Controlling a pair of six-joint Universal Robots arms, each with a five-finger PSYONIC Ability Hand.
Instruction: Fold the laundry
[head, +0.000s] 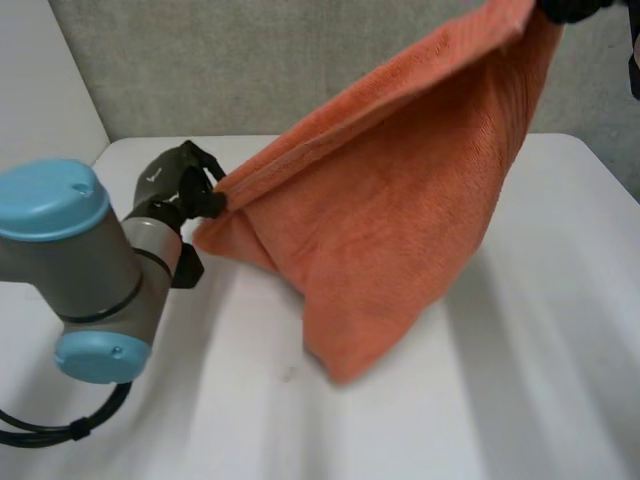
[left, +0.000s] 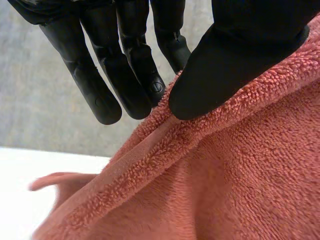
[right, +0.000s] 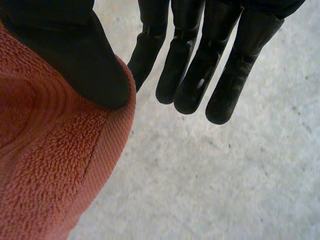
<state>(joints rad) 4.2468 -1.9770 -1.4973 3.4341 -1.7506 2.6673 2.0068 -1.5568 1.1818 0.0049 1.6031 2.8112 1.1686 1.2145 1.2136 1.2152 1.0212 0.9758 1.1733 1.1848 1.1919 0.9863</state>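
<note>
So, the orange towel (head: 400, 220) hangs btw both hands, its low tip on the table (head: 560, 380). The left hand (head: 185, 185) pinches one corner low down w/ its thumb. The right hand (head: 575, 8) pinches the other corner up high, so the top edge slants up to the right.

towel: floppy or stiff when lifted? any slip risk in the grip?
Likely floppy: the towel sags in deep folds between the left hand and the higher right hand, its low end seemingly on the table. Probably not slippery: the pile looks thick and rough. It might pull free, though, since each thumb pinches only the hem.
</note>
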